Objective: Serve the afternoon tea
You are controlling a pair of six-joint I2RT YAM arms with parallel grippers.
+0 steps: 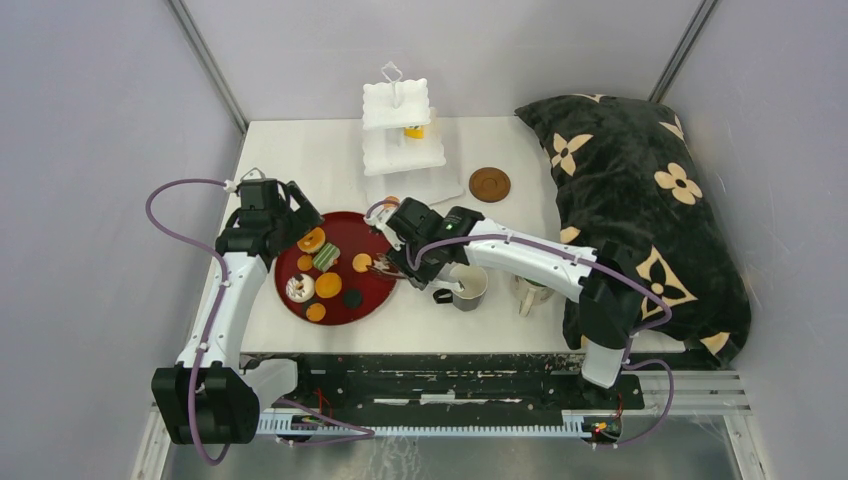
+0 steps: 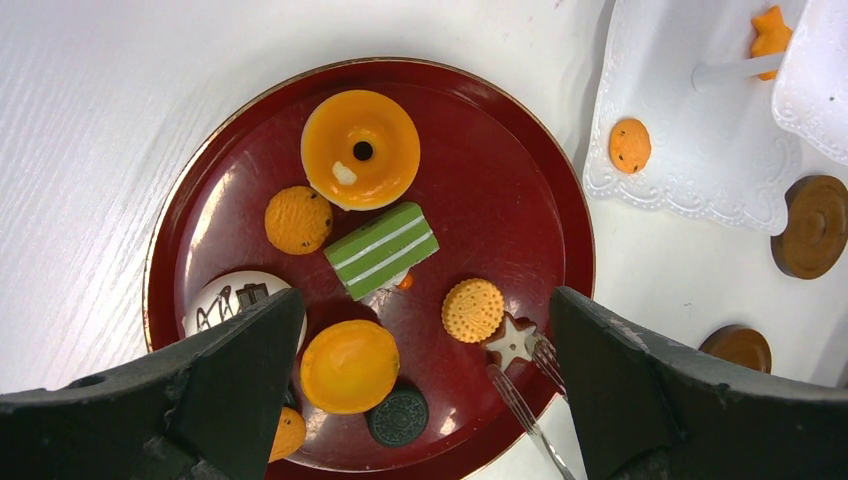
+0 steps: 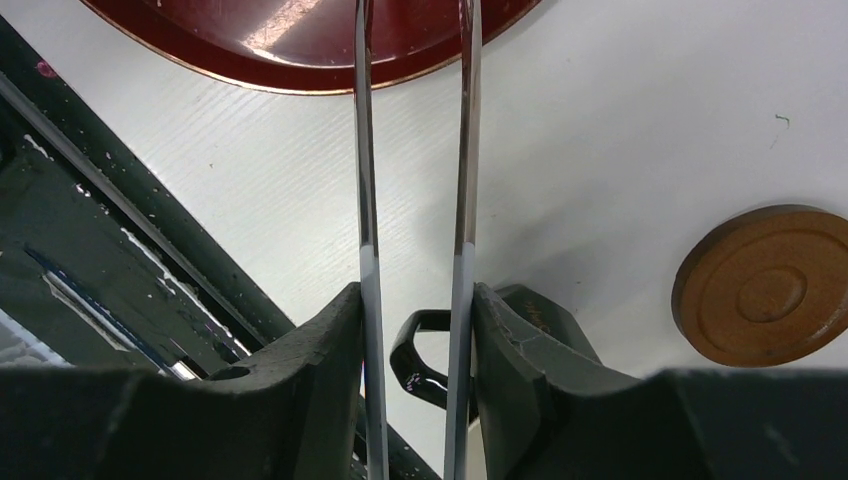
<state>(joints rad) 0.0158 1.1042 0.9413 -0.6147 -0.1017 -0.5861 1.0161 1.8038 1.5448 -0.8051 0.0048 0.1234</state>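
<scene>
The dark red tray holds an orange donut, a green striped cake, a round biscuit, a star cookie, an orange disc and a dark round cookie. My left gripper is open and empty above the tray; it also shows in the top view. My right gripper is shut on the metal tongs, whose tips sit either side of the star cookie. The white stand stands at the back. Two mugs stand right of the tray.
A brown coaster lies right of the stand and another coaster lies near the right gripper. The stand's bottom tier holds an orange cookie. A big black flowered cushion fills the table's right side.
</scene>
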